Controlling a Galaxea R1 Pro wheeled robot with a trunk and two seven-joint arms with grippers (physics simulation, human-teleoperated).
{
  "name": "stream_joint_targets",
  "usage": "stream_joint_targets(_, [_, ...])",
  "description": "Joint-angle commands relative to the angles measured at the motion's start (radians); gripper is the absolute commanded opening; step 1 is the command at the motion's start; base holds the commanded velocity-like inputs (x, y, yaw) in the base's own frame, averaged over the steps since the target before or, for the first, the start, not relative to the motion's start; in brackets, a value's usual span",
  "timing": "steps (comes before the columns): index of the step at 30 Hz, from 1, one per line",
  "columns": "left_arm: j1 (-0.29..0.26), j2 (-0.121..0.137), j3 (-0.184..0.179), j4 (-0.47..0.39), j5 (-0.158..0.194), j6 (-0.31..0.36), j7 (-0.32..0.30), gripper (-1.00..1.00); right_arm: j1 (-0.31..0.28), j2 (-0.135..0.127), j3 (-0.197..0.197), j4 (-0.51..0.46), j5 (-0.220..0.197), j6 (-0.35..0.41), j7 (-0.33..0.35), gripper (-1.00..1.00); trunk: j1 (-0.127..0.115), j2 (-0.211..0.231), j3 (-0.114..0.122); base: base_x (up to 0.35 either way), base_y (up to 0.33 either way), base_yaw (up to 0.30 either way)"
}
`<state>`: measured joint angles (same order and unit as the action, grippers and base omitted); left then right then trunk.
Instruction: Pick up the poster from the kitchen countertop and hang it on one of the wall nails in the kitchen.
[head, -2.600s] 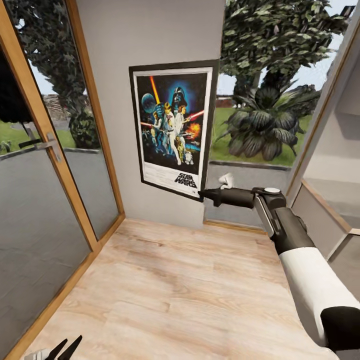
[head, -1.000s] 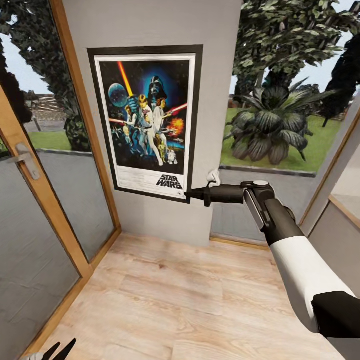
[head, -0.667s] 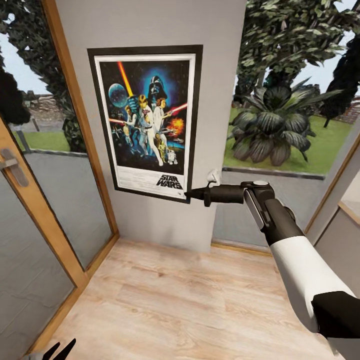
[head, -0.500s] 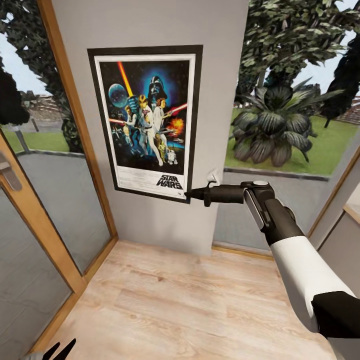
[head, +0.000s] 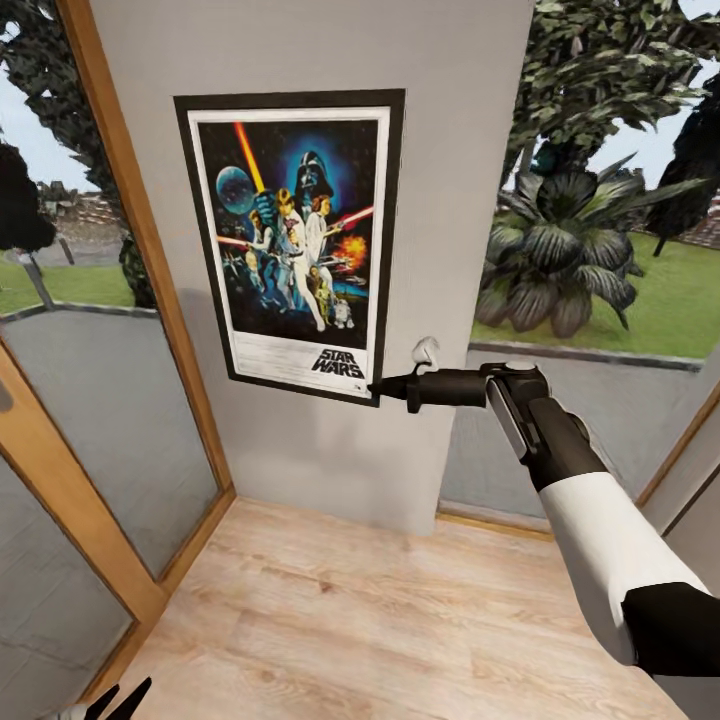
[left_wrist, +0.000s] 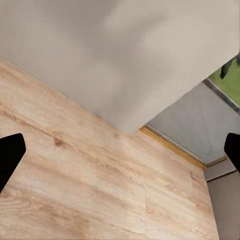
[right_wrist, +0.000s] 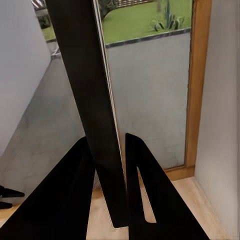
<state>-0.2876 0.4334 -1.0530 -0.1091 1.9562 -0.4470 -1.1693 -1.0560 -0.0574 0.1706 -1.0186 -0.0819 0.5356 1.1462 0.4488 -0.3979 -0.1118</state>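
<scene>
The poster (head: 295, 235) stands upright in front of a grey wall panel (head: 330, 50): colourful Star Wars artwork, white border, thin black frame. My right gripper (head: 378, 390) is shut on its lower right corner, arm stretched out level. In the right wrist view the two black fingers (right_wrist: 145, 170) pinch the poster's dark edge (right_wrist: 82, 75). I cannot tell whether the poster touches the wall. No nail is visible on the bare wall. My left gripper (head: 122, 695) hangs low at the bottom left, open, its fingertips (left_wrist: 11, 152) wide apart over the floor. The kitchen countertop is out of view.
A wooden-framed glass door (head: 90, 430) stands at the left. At the right a window (head: 600, 250) looks onto plants and grass. Light wood floor (head: 400, 620) lies below, meeting the grey wall without a skirting strip.
The view has drifted right and closer to the wall; the door handle has slid out at the left. Poster and right gripper keep their place in the picture. Since 2.6 s ago the poster has risen and straightened.
</scene>
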Motion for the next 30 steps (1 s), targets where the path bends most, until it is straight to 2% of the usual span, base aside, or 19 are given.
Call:
stream_joint_targets(1, [-0.001,0.001,-0.008,-0.001,0.009,-0.004,-0.001,1.00,-0.002,0.001,0.003,0.000,-0.010,0.012,-0.001,-1.00,0.001,-0.002,-0.002,0.335,0.154,0.000])
stream_joint_targets(14, [-0.001,0.001,-0.009,-0.001,0.009,-0.004,-0.001,1.00,-0.002,0.003,0.000,-0.013,-0.010,0.015,-0.004,-1.00,0.001,-0.002,-0.002,0.307,0.169,0.000])
stream_joint_targets(30, [-0.001,0.001,-0.009,-0.001,0.009,-0.004,0.000,1.00,-0.002,0.002,-0.002,-0.030,-0.009,0.020,-0.005,-1.00,0.001,-0.002,-0.002,0.128,0.016,0.000])
